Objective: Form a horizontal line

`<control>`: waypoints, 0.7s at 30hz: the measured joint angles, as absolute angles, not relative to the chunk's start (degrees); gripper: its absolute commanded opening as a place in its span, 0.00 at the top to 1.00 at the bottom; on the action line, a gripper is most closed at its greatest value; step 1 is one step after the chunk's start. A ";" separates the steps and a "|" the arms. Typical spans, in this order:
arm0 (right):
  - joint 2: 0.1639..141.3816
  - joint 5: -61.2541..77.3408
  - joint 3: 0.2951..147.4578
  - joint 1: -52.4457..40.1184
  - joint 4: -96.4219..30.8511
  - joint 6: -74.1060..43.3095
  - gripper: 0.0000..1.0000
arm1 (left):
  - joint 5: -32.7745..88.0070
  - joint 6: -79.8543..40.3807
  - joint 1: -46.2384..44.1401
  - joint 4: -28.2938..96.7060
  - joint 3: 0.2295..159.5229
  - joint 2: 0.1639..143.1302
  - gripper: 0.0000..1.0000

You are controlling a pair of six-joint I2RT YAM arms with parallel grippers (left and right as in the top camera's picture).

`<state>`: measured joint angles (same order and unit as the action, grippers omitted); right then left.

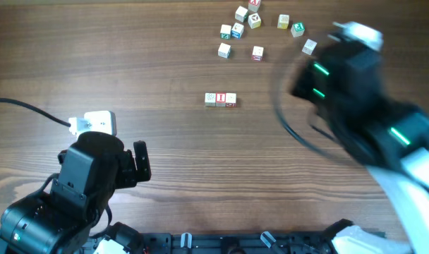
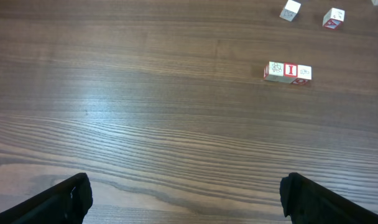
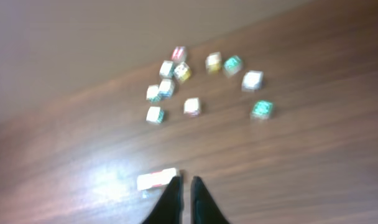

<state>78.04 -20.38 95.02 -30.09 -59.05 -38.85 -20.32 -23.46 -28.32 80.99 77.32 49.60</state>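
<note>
Horizontal line (image 1: 221, 99): three touching, centre frame.
Right gripper (image 3: 186, 194): pinched, empty.
Left gripper (image 2: 186, 186): spread.
Next: we add loose cubes (image 1: 257, 53) flush, gently.

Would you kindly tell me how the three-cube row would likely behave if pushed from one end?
The horizontal line is three separate cubes merely touching, so it would probably buckle apart rather than move as one stiff piece. Small, seemingly wooden cubes are likely light and rigid. Flat faces on the smooth table suggest sliding, not rolling.
</note>
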 measured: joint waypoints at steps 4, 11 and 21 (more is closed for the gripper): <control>93.36 -9.43 94.08 -30.04 -44.93 -34.94 0.95 | -20.32 -23.46 -28.32 80.99 77.32 49.58 0.00; 113.65 6.90 93.97 -30.81 -27.59 -31.18 0.95 | -20.32 -23.46 -28.32 80.90 77.32 49.60 0.00; 124.09 9.63 93.84 -38.59 -25.47 -30.70 0.95 | -20.32 -23.46 -28.32 80.97 77.30 49.58 0.00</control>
